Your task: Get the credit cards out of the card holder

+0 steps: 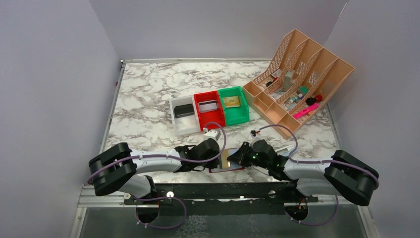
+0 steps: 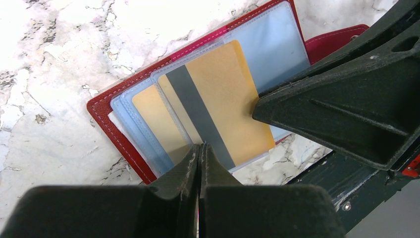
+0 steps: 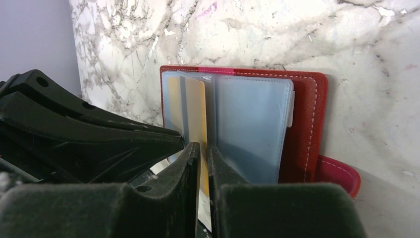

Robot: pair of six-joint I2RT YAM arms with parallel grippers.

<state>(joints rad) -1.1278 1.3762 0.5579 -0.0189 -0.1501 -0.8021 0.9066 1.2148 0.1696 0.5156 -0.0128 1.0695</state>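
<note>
Marble table (image 1: 148,89), holder (image 2: 106,111) lying open at near edge. Gold card (image 2: 223,89) barely out of sleeve, pinched edge-on between narrow fingers of right gripper (image 3: 204,147). Left gripper (image 2: 200,146) closed tight at sleeve edge, likely pinning holder. Mid-extraction; next calls for straight pull clear of sleeve, holder pressed flat.

Overhead plus close wrist views sharing card holder (image 2: 277,44)

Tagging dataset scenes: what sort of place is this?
Probably a lab robot test cell, not a real home or office: plain grey walls box in a marble-pattern table, with three coloured bins and a desk organizer staged on it.
</note>
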